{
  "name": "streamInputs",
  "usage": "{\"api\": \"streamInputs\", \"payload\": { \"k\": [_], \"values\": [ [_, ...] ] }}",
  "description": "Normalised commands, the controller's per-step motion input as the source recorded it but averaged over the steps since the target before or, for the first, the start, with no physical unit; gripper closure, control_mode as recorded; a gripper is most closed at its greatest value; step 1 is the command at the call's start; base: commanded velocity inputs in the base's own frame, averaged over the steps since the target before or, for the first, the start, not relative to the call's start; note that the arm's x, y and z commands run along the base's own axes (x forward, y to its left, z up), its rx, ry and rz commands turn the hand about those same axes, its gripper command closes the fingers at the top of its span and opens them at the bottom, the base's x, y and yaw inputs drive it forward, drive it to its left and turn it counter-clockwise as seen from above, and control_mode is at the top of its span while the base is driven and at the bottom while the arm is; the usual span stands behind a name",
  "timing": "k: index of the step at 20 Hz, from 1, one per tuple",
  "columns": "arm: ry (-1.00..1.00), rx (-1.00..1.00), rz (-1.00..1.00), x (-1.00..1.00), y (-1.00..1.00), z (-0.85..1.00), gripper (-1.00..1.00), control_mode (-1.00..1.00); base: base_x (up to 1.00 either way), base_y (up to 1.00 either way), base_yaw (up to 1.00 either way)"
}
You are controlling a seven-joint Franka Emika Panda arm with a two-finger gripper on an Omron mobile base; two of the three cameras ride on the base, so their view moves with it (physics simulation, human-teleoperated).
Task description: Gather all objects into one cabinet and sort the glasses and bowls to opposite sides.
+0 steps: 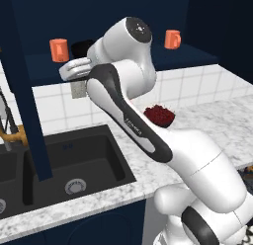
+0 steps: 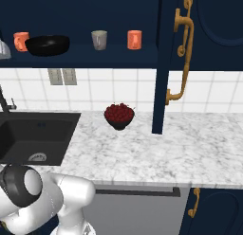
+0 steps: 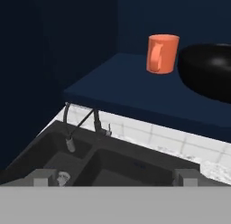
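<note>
The navy cabinet's shelf carries an orange mug at its left end, the wide black bowl beside it, a grey-beige mug and a second orange mug. A black bowl of dark red cherries stands on the marble counter below. My gripper is open and holds nothing. It hangs over the sink, short of the shelf edge, facing the left orange mug and the black bowl. In the left base view my hand sits in front of the shelf edge, between that mug and the half-hidden bowl.
A black double sink with a faucet lies under the hand. A navy cabinet panel stands upright left of the arm. An open cabinet door with a gold handle hangs right of the shelf, over the marble counter.
</note>
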Motion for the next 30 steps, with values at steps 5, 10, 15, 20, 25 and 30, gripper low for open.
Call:
{"api": "streamInputs", "payload": {
  "k": [5, 10, 15, 20, 25, 30],
  "values": [
    [0.00, -0.10, -0.07, 0.55, 0.01, 0.00, -1.00, -1.00, 0.00, 0.00, 0.00],
    [0.01, -0.01, -0.03, 0.92, -0.13, 0.00, -1.00, -1.00, 0.00, 0.00, 0.00],
    [0.00, 0.00, -0.03, 0.60, 0.06, 0.00, -1.00, -1.00, 0.00, 0.00, 0.00],
    [0.00, -0.01, -0.05, 0.23, 0.35, 0.00, -1.00, -1.00, 0.00, 0.00, 0.00],
    [0.01, 0.00, -0.08, 0.48, 0.23, 0.00, -1.00, -1.00, 0.00, 0.00, 0.00],
    [0.05, 0.00, -0.06, 0.65, 0.11, 0.00, -1.00, -1.00, 0.00, 0.00, 0.00]
  ]
}}
